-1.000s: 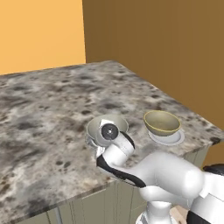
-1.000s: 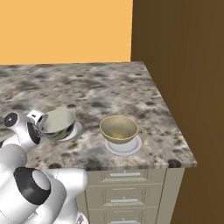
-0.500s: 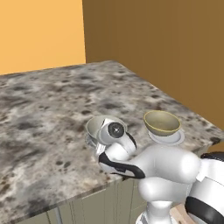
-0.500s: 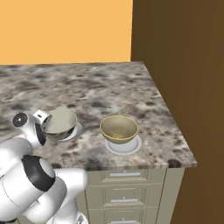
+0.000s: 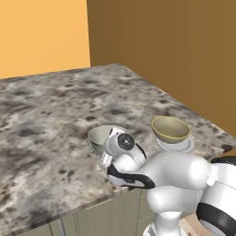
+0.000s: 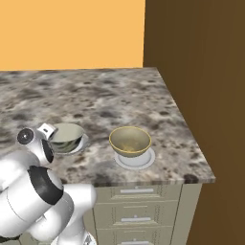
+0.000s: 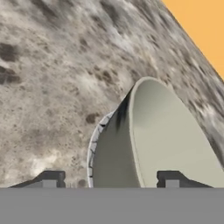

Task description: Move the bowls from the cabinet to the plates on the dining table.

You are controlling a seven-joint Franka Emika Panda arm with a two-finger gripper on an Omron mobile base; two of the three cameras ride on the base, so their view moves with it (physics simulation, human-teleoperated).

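Note:
The pale grey marbled bowl (image 7: 170, 140) sits on a small plate (image 7: 92, 148) on the dining table (image 7: 52, 65). My gripper (image 7: 110, 181) is open, one fingertip (image 7: 50, 179) outside the bowl's wall and the other inside, neither pressing on it. From the base, the same grey bowl (image 6: 67, 138) and its plate (image 6: 84, 143) lie just past my hand. The olive-tan bowl (image 6: 130, 140) rests on the second plate (image 6: 135, 160) to its right, also seen as the olive bowl (image 5: 170, 129) on its plate (image 5: 177, 145). The cabinet is in view.
Both plates lie close to the table's near edge (image 6: 143, 179), with drawer fronts (image 6: 139, 191) below it. A dark brown wall panel (image 6: 201, 72) bounds the table's right side and an orange wall (image 6: 72, 33) its back. Bare stone stretches leftward (image 5: 41, 120).
The jaws have parted and let go of the grey bowl's rim. The bowl stays on its plate. The olive bowl has not moved.

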